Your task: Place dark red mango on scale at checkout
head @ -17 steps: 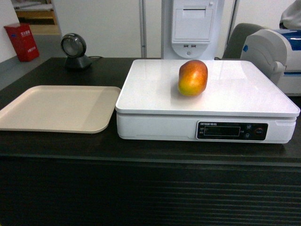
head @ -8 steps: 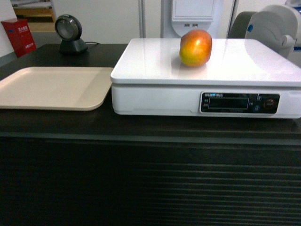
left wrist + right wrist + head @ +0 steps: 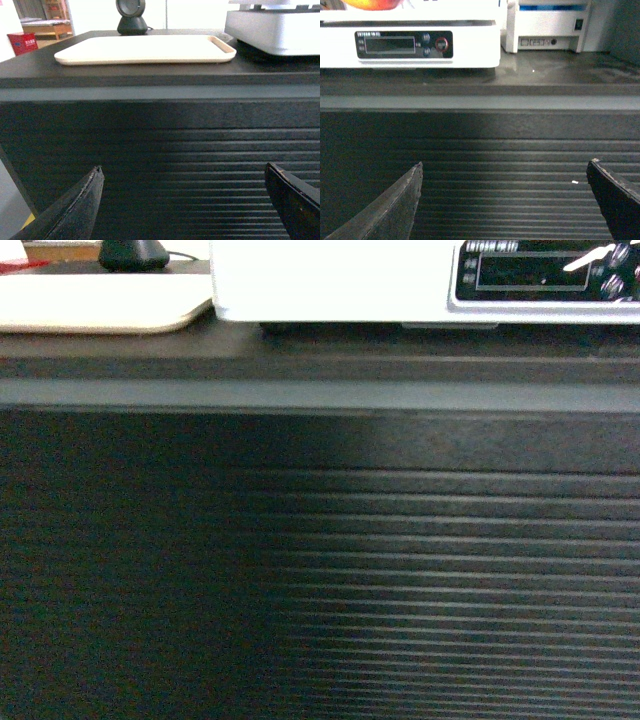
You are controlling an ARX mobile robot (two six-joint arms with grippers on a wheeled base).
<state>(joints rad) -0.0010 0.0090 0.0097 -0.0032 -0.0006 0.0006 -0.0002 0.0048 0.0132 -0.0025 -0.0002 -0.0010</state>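
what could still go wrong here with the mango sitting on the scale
The dark red mango rests unheld on the scale, only its underside visible at the frame edge, so a knock might roll it. Both sets of jaws hang open close to the checkout front; forward drift could bump it.

Slatted checkout point(image 3: 320, 570) front, scale point(image 3: 330, 285) base above (beige tray point(image 3: 100, 310) beside).

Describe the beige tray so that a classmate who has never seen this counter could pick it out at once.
Start at the long dark checkout with its slatted front. On its top, left of the white scale, lies the beige tray, in front of a small black scanner. It alone is flat, shallow, cream-coloured and empty, with a low raised rim.
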